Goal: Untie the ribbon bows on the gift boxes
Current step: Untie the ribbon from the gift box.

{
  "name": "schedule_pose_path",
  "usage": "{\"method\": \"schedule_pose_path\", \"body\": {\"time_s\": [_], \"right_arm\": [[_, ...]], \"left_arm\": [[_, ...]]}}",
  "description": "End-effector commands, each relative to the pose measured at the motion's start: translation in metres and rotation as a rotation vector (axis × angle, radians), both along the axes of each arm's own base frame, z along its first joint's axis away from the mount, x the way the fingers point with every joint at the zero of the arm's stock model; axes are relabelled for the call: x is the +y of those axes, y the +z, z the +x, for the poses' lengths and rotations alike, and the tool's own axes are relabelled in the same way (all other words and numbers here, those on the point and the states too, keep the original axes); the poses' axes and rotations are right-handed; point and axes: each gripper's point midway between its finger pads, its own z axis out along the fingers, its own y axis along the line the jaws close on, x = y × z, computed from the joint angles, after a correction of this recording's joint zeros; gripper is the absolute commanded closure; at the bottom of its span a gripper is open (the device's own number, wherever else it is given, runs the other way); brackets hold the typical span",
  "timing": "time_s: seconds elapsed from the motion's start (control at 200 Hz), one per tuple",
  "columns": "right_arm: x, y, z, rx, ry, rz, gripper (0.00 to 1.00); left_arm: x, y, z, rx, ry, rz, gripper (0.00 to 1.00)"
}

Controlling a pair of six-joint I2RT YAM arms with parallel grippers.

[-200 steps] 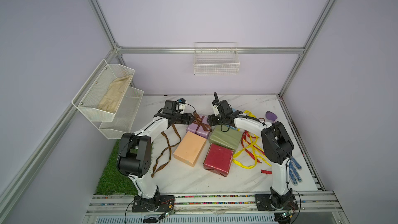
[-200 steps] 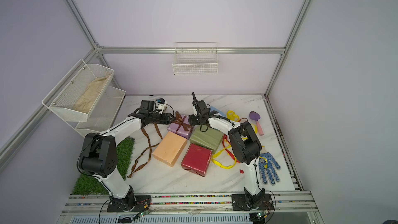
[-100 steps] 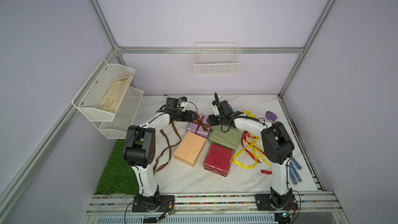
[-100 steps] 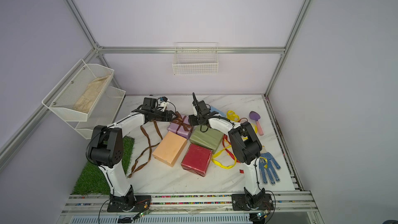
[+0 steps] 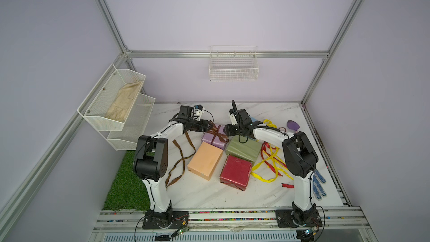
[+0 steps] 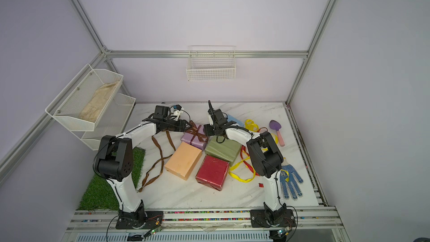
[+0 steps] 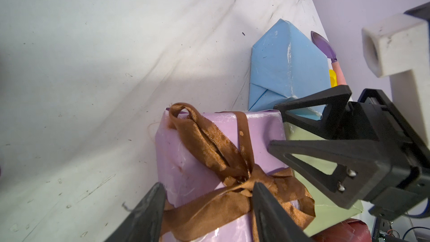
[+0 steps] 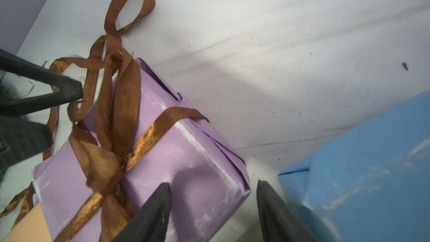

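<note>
The lilac gift box (image 5: 213, 139) still carries a tied brown ribbon bow (image 5: 217, 133), also seen in the left wrist view (image 7: 235, 166). My left gripper (image 7: 208, 189) is open at the box's left end. A brown band of the bow lies between its fingers. My right gripper (image 8: 213, 185) is open over the box's right corner (image 8: 193, 164). In both top views the peach-orange (image 5: 204, 160), olive green (image 5: 243, 150) and dark red (image 6: 212, 172) boxes lie bare. The light blue box (image 7: 286, 66) lies behind the right arm.
Loose brown ribbon (image 5: 179, 159) trails left of the boxes. Yellow (image 5: 267, 162) and red (image 5: 265, 153) ribbons lie tangled on the right. A blue-dotted glove (image 6: 289, 180), a purple scoop (image 6: 275, 125), a grass mat (image 5: 125, 182) and wall baskets (image 5: 233, 66) surround the table.
My left arm has swung right, bringing its gripper up to the bow on the lilac box, and its jaws have narrowed a little. The right arm has stayed put.
</note>
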Motion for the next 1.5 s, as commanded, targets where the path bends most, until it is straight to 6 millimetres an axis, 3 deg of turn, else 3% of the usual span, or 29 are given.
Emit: {"method": "schedule_pose_path", "body": {"time_s": [0.0, 0.595, 1.03, 1.225, 1.495], "right_arm": [[-0.015, -0.047, -0.031, 0.136, 0.026, -0.115, 0.39], [-0.015, -0.049, -0.031, 0.139, 0.025, -0.117, 0.39], [-0.016, -0.049, -0.032, 0.14, 0.023, -0.117, 0.39], [-0.017, -0.049, -0.033, 0.139, 0.021, -0.12, 0.39], [-0.017, -0.052, -0.033, 0.141, 0.022, -0.122, 0.38]], "left_arm": [[0.002, -0.007, -0.001, -0.004, -0.009, 0.009, 0.39], [0.01, -0.027, -0.002, 0.031, 0.012, 0.069, 0.45], [0.005, -0.024, -0.004, 0.037, -0.007, 0.047, 0.79], [0.007, -0.01, -0.003, 0.013, 0.007, 0.048, 0.9], [0.014, 0.037, -0.003, -0.087, 0.046, 0.056, 0.97]]}}
